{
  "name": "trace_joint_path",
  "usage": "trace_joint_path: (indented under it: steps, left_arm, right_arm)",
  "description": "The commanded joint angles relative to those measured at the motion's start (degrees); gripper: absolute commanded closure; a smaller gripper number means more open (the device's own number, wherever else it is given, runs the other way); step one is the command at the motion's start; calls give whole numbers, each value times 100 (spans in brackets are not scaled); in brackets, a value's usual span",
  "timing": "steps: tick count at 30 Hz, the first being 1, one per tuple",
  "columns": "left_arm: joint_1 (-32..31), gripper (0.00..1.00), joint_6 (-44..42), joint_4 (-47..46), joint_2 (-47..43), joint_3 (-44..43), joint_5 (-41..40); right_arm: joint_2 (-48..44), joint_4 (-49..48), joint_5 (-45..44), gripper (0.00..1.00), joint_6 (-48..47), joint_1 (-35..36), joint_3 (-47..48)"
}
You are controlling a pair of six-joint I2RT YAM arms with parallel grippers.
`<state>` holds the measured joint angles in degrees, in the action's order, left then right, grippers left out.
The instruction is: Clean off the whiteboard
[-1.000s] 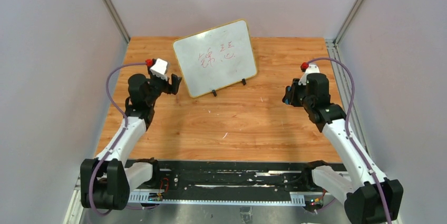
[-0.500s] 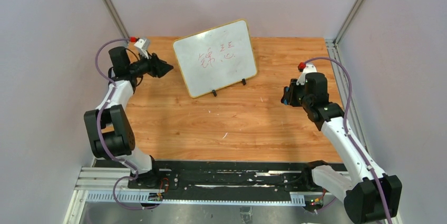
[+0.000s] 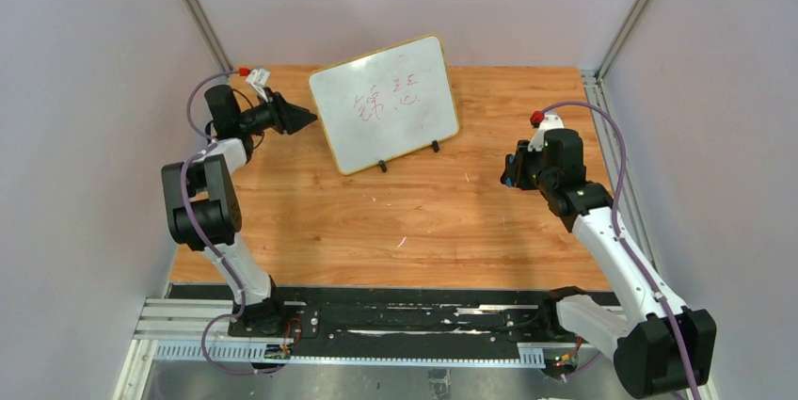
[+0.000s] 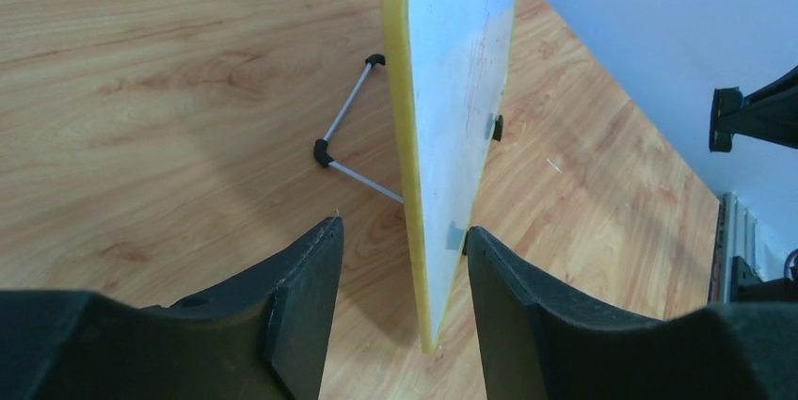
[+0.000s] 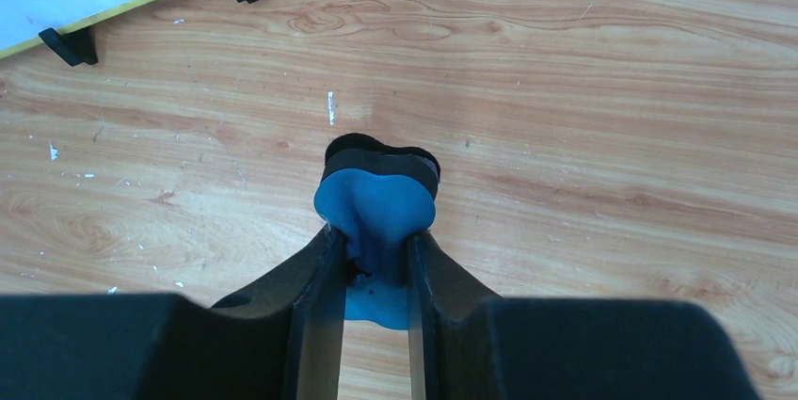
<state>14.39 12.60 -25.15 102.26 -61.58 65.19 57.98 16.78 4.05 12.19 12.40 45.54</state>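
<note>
The whiteboard (image 3: 386,104), white with a yellow frame and red writing, stands tilted at the back middle of the wooden table. My left gripper (image 3: 306,119) is open at the board's left edge. In the left wrist view the board (image 4: 461,61) shows edge-on, and its lower corner lies between my left gripper's (image 4: 403,240) open jaws, nearer the right finger; I cannot tell if they touch. My right gripper (image 3: 511,174) hangs over the table right of the board, shut on a small blue eraser (image 5: 376,207) with a black backing.
A thin wire stand (image 4: 343,132) props the board from behind, and two black feet (image 3: 382,167) hold its lower edge. Grey walls enclose the table on three sides, with metal posts (image 3: 193,9) at the back corners. A black rail (image 3: 405,311) runs along the near edge.
My left gripper has moved a little at the far left and closed in on the board's left edge. My right arm has barely moved, still holding the eraser.
</note>
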Motion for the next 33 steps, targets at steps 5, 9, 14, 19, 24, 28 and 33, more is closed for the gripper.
trace_joint_path:
  steps: [5,9,14,19,24,28,33]
  left_arm:
    - [-18,45,2508,-3384,677,-173,223]
    - [-68,47,3442,-4334,1060,-433,266]
    - [-253,49,2076,-2818,803,-582,-17]
    - [-563,49,173,-599,314,-614,-593]
    - [-605,50,213,-597,432,-671,-610]
    - [-605,52,178,-597,496,-621,-577]
    - [-609,64,146,-597,484,-549,-550]
  right_arm:
    - [94,-59,-6,99,-64,79,182]
    - [147,-57,-18,99,-58,82,223]
    - [160,-56,-75,99,-68,85,233]
    - [192,-59,-126,99,-94,80,232]
    - [204,-69,-137,99,-117,81,216]
    - [211,-70,-168,99,-148,82,203]
    - [289,-86,-134,99,-139,78,226]
